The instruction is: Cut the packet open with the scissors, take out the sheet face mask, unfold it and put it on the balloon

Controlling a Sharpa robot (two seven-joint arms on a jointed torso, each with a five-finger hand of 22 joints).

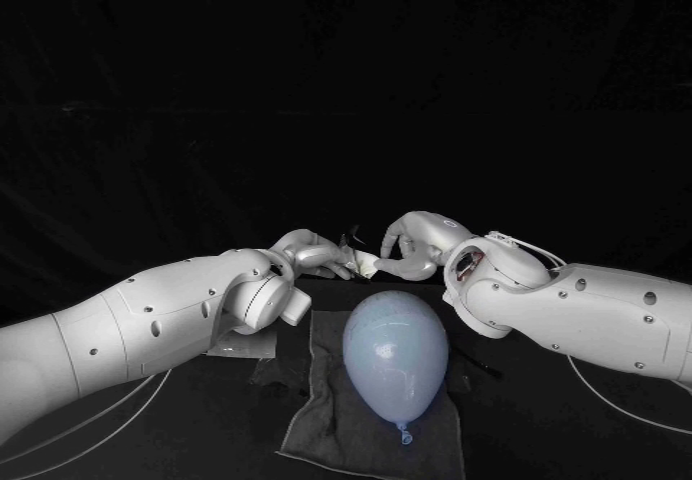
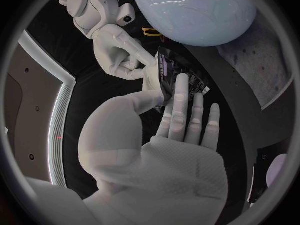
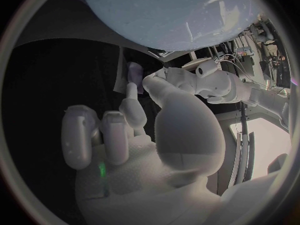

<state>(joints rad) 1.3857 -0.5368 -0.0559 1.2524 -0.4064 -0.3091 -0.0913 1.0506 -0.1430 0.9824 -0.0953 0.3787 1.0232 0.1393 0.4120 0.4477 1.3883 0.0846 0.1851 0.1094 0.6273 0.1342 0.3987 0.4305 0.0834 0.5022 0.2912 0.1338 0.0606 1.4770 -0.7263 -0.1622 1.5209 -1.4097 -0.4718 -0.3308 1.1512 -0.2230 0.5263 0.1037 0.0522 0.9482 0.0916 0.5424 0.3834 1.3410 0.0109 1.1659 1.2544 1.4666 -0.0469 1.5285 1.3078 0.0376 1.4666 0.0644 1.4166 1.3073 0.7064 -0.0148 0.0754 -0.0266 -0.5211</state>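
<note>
Head view: both hands meet behind the balloon, which lies on a dark cloth on the counter. The left hand and right hand are nearly touching, with a pale scrap between them that I take for the packet. The grip is too small to read here. The step looks like drawing the sheet out of the opened packet.

Left wrist view: shows what the head view hides. The packet is dark and printed, pinched between the left thumb and fingers, and the right hand's fingertips are closed on its near edge. Packet edge or mask sheet inside, cannot tell. A yellow looped thing near the balloon is likely the scissors, lying apart from both hands.

Right wrist view: adds the right hand's own side. One finger reaches up to a pale strip at the left hand, the other fingers are curled.

To do it well: left hand keeps the packet steady, right pulls slowly along the packet's length so the wet sheet doesn't tear or bunch. Keep clear of the balloon, it could roll.
</note>
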